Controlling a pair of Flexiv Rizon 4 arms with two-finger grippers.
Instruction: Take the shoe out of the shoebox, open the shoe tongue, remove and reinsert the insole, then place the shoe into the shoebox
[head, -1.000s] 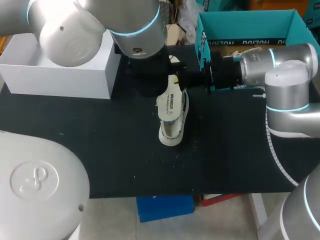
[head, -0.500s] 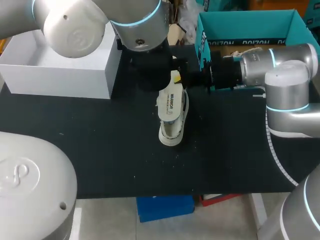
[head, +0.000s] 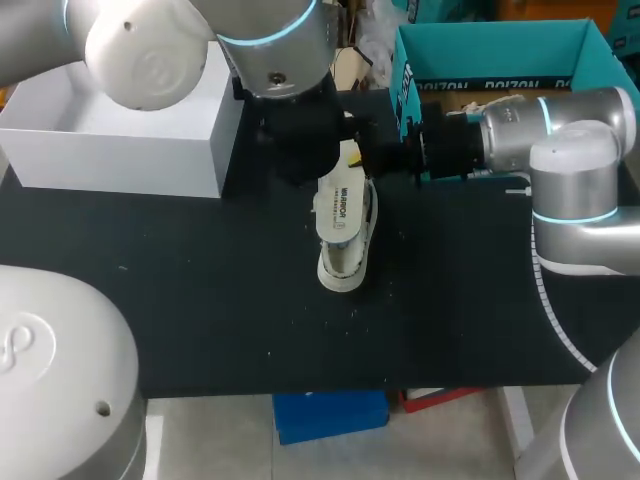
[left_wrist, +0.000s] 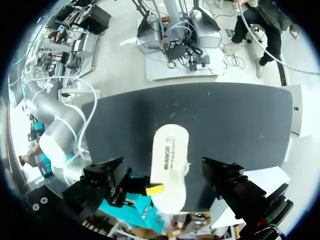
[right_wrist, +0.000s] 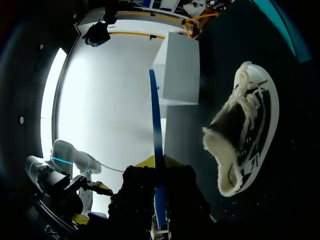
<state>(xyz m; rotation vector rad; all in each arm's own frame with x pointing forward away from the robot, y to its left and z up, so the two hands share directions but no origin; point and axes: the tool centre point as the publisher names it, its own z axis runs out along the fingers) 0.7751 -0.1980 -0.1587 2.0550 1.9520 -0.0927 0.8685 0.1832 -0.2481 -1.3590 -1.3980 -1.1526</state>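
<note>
A white shoe (head: 345, 255) with fleecy lining stands upright mid-table; its laces and opening (right_wrist: 235, 145) show beside my right gripper. My right gripper (head: 352, 152) is shut on the far end of the insole (head: 340, 208), white and printed on top, blue underneath (right_wrist: 156, 150), held over the shoe. My left gripper (head: 300, 150) hangs above them, mostly hidden under its wrist. Its fingers stand wide open (left_wrist: 165, 172) on either side of the insole (left_wrist: 170, 155) without touching it. The white open box (head: 120, 150) stands at the back left.
A teal open box (head: 500, 50) sits at the back right, just behind my right arm. The white box (right_wrist: 177, 70) stands close to the shoe's left. Bare black mat (head: 200, 300) stretches between the shoe and the front edge.
My left arm's elbow and wrist have shifted slightly, taking the wrist a little away from the shoe. The shoe, the insole and my right arm have kept still.
</note>
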